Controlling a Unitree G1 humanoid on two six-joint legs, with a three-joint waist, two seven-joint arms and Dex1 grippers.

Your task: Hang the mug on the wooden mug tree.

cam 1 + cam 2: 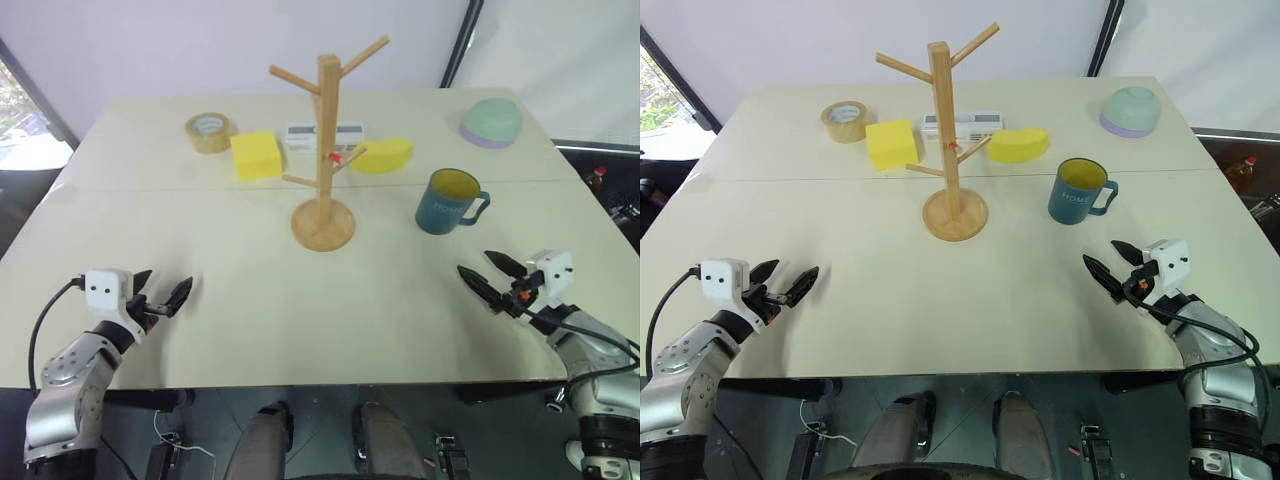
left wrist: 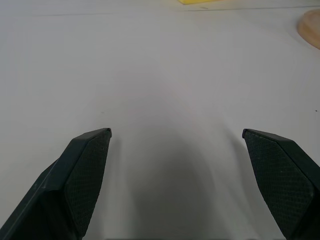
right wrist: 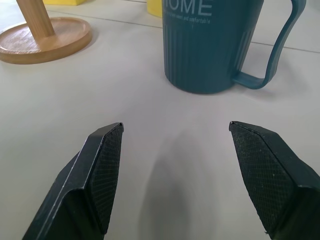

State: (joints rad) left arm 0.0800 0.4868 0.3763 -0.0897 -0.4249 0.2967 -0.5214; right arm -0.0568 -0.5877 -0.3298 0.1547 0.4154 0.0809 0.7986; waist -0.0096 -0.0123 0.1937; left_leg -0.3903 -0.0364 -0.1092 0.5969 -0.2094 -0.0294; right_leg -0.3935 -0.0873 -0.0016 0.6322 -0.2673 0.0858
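Observation:
The teal-blue mug (image 1: 447, 202) with a yellow inside stands upright on the table, right of centre, its handle turned to the right. The wooden mug tree (image 1: 324, 150) rises at the table's middle, its pegs bare. My right gripper (image 1: 487, 276) is open and empty near the front right edge, a short way in front of the mug (image 3: 212, 45). At the front left, well away from the tree, my left gripper (image 1: 160, 293) is open over bare tabletop.
Behind the tree lie a yellow sponge block (image 1: 255, 155), a second yellow sponge (image 1: 383, 155), a white box (image 1: 325, 136) and a roll of tape (image 1: 209, 132). A pale green bowl (image 1: 491, 124) sits upside down at the back right.

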